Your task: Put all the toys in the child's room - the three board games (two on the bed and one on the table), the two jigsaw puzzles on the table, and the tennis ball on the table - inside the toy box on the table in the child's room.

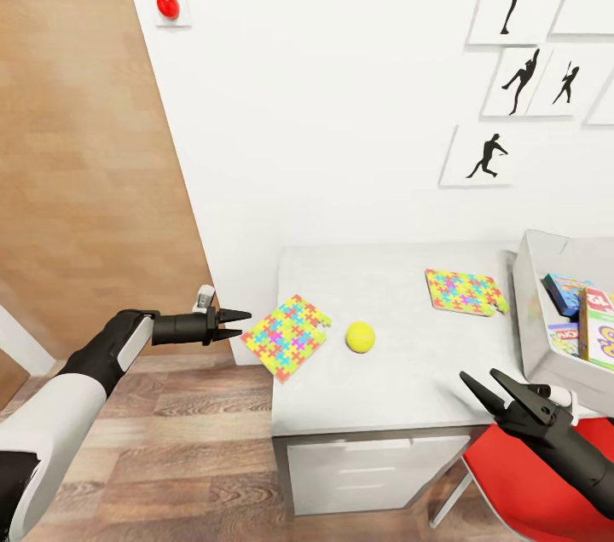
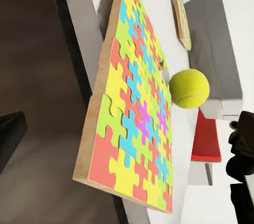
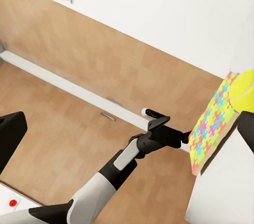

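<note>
Head view: the left tool (image 1: 241, 325) is positioned at the overhanging jigsaw puzzle (image 1: 286, 335), fingers wide open. The right tool (image 1: 497, 385) is held apart. The tennis ball (image 1: 360, 337) is located on the tabletop (image 1: 401, 380).

A red button (image 1: 168, 4) sits on the white wall at far left. Black silhouette pictures (image 1: 490, 157) hang at far right. A red chair seat (image 1: 520, 482) shows near right, over wood-plank floor (image 1: 179, 457).

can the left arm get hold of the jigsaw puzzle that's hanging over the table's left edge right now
Probably yes. The left gripper sits level with the near jigsaw puzzle, right at its overhanging corner off the table, with nothing between them; the tennis ball lies beyond.
</note>
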You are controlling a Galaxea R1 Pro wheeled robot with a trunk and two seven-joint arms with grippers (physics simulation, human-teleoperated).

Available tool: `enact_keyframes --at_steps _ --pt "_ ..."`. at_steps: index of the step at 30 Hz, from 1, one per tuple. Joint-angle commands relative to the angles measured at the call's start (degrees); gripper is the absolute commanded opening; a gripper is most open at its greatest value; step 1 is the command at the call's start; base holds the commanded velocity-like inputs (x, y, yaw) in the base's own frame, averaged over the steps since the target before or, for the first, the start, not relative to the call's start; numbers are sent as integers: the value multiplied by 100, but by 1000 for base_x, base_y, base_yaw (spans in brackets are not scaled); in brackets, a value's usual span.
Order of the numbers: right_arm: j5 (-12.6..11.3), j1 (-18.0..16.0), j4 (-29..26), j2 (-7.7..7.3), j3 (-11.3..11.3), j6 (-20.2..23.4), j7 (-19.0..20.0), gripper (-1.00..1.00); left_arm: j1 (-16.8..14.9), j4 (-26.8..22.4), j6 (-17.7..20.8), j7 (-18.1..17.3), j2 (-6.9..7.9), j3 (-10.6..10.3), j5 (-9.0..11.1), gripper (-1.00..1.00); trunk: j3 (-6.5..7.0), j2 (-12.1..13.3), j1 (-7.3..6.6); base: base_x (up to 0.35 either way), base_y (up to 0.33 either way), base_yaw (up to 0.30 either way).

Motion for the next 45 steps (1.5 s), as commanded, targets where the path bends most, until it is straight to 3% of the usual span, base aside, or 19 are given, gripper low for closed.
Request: enact_keyframes --at_steps 1,45 --pt "2 -4 0 0 -3 26 15 100 -5 0 28 -9 6 -24 24 100 -5 -3 0 -26 -10 0" --pt "10 -7 0 9 -3 26 15 100 -5 -2 27 -1 6 -24 24 100 -5 -3 0 -30 -21 0"
